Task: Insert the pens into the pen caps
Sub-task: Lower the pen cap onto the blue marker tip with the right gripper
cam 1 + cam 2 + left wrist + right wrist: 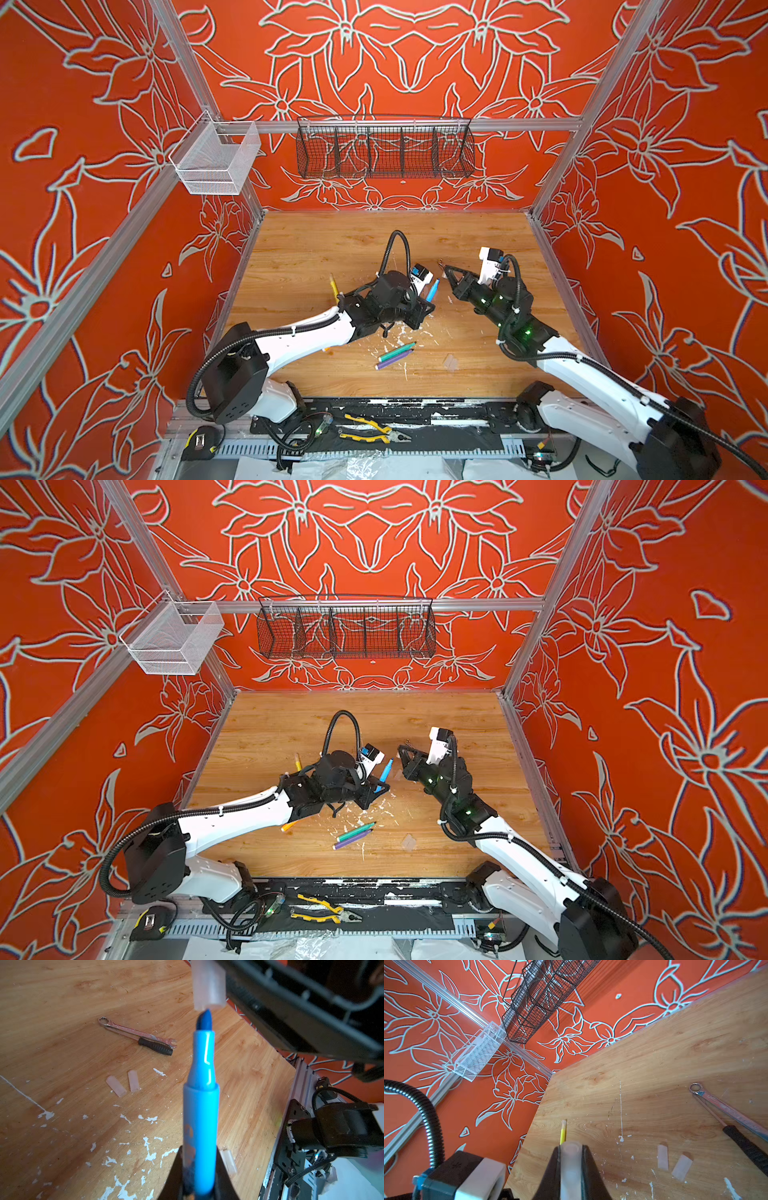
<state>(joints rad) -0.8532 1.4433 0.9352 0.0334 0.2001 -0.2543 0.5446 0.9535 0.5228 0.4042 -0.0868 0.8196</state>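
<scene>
While the left gripper [428,305] pinches the blue pen [433,289] low on its barrel, tip slanting up toward the right gripper [445,271], both top views show the two nearly meeting. Left wrist view: the felt tip sits right at the mouth of the clear cap [208,987], axes roughly in line, looking a touch off-centre. Right wrist view: jaws clamped on that cap, open table [643,1053] beyond, yellow pen [563,1132] well clear.
</scene>
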